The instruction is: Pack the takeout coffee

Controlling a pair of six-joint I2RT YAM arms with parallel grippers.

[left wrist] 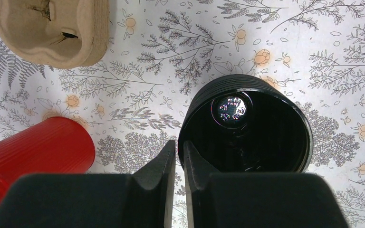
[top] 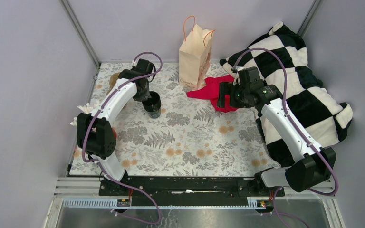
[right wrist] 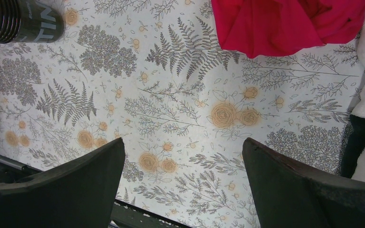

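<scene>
The coffee cup (top: 153,106) is small, black and ribbed, and stands on the floral cloth left of centre. The left wrist view looks down into its open top (left wrist: 247,128); no lid shows on it. My left gripper (left wrist: 179,145) is shut on the cup's rim, one finger outside the wall and one inside. In the top view the left gripper (top: 147,97) sits right over the cup. The cup also shows in the right wrist view (right wrist: 19,19). The tan paper bag (top: 196,57) stands upright at the back centre. My right gripper (right wrist: 183,142) is open and empty above the cloth, near the red cloth (top: 216,92).
A brown cardboard cup tray (left wrist: 52,31) lies behind the cup at the far left. A red cup (left wrist: 33,152) lies left of the black cup. A black-and-white checkered blanket (top: 294,80) fills the right side. White paper (top: 83,111) lies at the left edge.
</scene>
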